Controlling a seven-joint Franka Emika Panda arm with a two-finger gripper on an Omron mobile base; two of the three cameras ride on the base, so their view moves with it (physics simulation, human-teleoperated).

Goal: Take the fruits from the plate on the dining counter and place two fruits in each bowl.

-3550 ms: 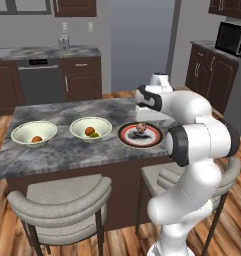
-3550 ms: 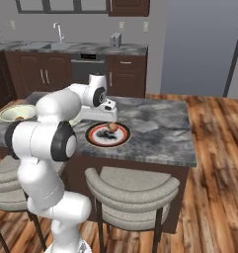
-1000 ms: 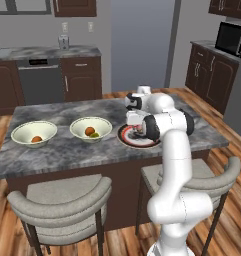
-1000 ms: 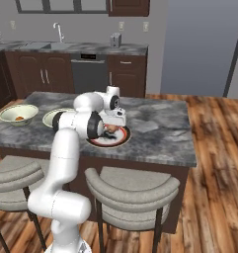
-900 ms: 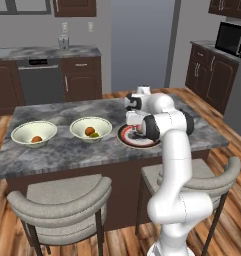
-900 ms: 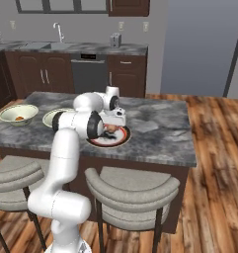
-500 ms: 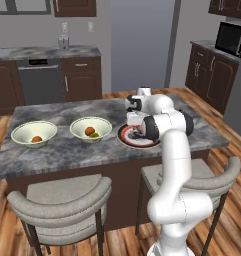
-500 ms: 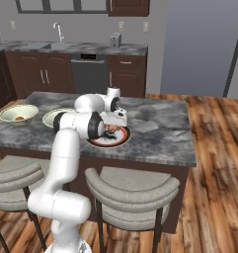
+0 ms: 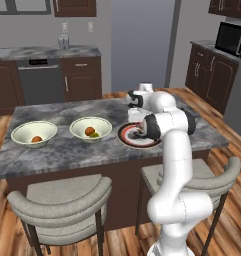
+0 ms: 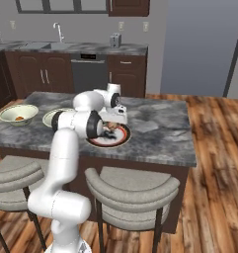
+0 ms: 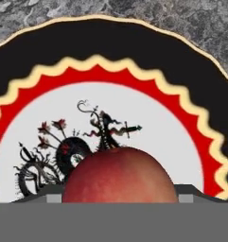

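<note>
Reddish fruit just above the plate — held in the claw.

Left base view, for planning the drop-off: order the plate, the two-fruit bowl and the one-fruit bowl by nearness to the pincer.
1. Plate, under the pincer.
2. Two-fruit bowl, mid-counter.
3. One-fruit bowl, far left.

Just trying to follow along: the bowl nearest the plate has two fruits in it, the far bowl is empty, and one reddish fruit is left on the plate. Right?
Not quite: the far bowl isn't empty. The left base view shows one orange fruit in it. The bowl nearest the plate holds two fruits, and one reddish fruit is in the claw, just above the plate.
</note>
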